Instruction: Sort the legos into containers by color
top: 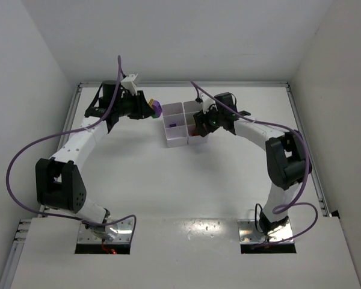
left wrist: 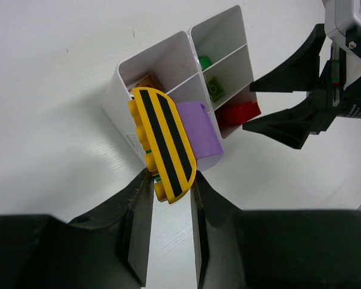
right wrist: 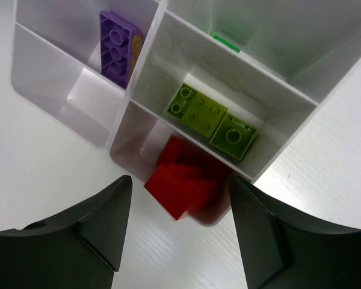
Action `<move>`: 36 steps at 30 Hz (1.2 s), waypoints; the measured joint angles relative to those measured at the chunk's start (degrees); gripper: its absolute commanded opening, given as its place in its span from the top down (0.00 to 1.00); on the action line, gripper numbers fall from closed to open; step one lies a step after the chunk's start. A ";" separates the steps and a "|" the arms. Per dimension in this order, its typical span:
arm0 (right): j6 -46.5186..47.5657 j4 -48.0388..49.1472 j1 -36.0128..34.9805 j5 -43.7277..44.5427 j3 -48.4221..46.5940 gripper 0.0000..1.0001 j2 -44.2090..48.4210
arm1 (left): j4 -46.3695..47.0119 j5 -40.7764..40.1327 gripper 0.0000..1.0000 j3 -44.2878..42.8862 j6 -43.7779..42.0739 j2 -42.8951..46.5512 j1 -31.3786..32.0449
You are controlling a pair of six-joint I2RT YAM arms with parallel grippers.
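My left gripper [left wrist: 171, 179] is shut on a yellow lego with black stripes [left wrist: 162, 141]. A purple lego [left wrist: 200, 127] sticks to its side. It hangs over the left edge of the white tray [left wrist: 162, 60]; in the top view the gripper [top: 153, 108] is just left of the tray [top: 174, 139]. My right gripper [right wrist: 180, 208] is open above the tray's near corner compartment, where red legos [right wrist: 180, 186] lie blurred. Lime green legos [right wrist: 207, 117], a purple lego [right wrist: 117, 45] and a dark green lego [right wrist: 225, 39] lie in other compartments. An orange lego [left wrist: 147, 81] shows in another.
The right gripper [left wrist: 301, 96] shows open at the tray's far side in the left wrist view. White walls enclose the table on three sides. Purple cables loop off both arms.
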State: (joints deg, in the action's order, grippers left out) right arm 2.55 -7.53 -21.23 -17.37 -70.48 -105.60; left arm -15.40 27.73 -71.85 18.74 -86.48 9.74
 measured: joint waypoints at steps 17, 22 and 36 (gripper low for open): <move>-8.83 3.65 5.40 -42.36 -6.80 0.31 6.78 | 8.24 23.17 1.00 0.00 2.23 -3.06 1.29; -10.34 2.86 3.91 -39.39 -8.39 0.26 5.46 | 8.20 21.68 1.00 0.00 2.97 -3.78 1.84; -7.87 -4.42 -2.80 -25.70 -16.76 0.26 3.39 | 5.46 13.97 1.00 -3.10 0.63 -3.89 7.87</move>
State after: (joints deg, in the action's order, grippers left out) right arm -5.32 -11.94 -24.03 -43.07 -87.24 -102.21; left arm -9.93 41.69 -74.96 19.38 -90.37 17.61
